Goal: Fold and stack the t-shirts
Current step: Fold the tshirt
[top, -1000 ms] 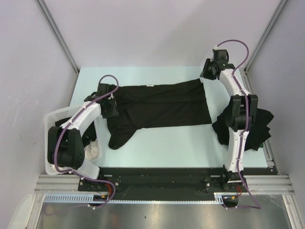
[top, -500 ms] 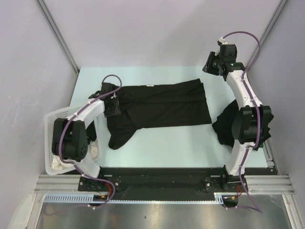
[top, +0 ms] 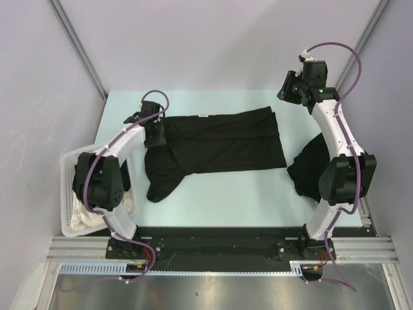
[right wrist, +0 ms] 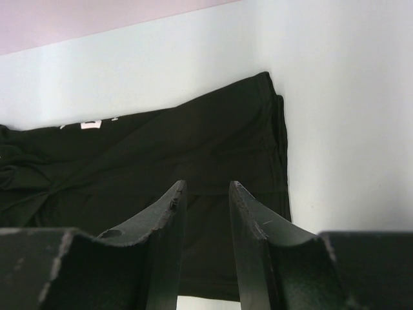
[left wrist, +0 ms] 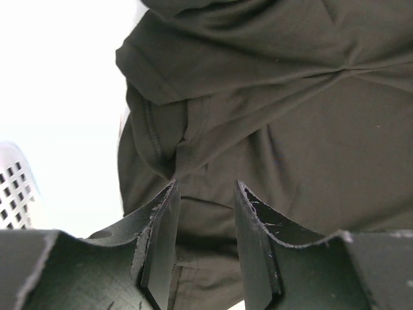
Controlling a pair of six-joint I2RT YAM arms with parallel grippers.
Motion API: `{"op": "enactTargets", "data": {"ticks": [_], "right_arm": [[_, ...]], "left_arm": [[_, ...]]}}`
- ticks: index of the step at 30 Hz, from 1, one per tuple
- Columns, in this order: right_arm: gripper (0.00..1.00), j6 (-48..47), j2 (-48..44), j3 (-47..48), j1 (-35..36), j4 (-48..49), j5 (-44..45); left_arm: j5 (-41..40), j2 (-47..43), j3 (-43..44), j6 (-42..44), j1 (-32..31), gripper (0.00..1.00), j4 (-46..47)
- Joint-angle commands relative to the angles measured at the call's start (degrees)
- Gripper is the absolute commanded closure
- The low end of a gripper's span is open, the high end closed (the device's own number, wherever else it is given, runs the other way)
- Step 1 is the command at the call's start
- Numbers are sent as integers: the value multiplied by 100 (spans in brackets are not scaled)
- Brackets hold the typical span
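- Top external view: a black t-shirt [top: 219, 145] lies spread flat across the middle of the pale table [top: 226, 190], long side running left to right, with one sleeve trailing toward the near edge at its left end.
- Same view: a dark heap of further shirts [top: 304, 173] sits at the table's right edge, just beside the spread garment's near right corner and partly hidden by the right arm.
- Same view: the left gripper [top: 155, 132] hangs over the left end of the t-shirt. The right gripper [top: 289, 92] is beyond the far right corner, off the cloth.
- Same view: a white lattice basket [top: 68, 174] stands at the left edge beside the left arm (something pale lies inside it, too small to name).
- Left wrist view: the left gripper [left wrist: 205, 187] has its two dark fingers parted, with nothing pinched between them. Rumpled folds and a sleeve hem of the t-shirt [left wrist: 290, 148] fill the field beyond. A corner of the basket [left wrist: 13, 187] shows at the far left, and the table [left wrist: 64, 97] reads as washed-out white.
- Right wrist view: the right gripper [right wrist: 206, 186] is likewise released, jaws apart and empty. The far right corner of the t-shirt [right wrist: 193, 148] lies flat on the table [right wrist: 335, 129], and a small white neck label [right wrist: 90, 124] is visible at its far edge.
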Motion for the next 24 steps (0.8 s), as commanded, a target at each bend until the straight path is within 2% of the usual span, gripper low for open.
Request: {"op": "enactTargets", "data": {"ticks": [1,11,24], "right_arm": [[62,-51,-410,-100,14,22,-40],[62,46,-744,-478,14,154,-31],[62,-244,-1095,-725,-3,-57,136]], "left_arm": [[-267,63,151,138,-38,57,-292],[-505,-122,-517,182,-38,56,-205],[-391,229,-438,393,-38,58,139]]}}
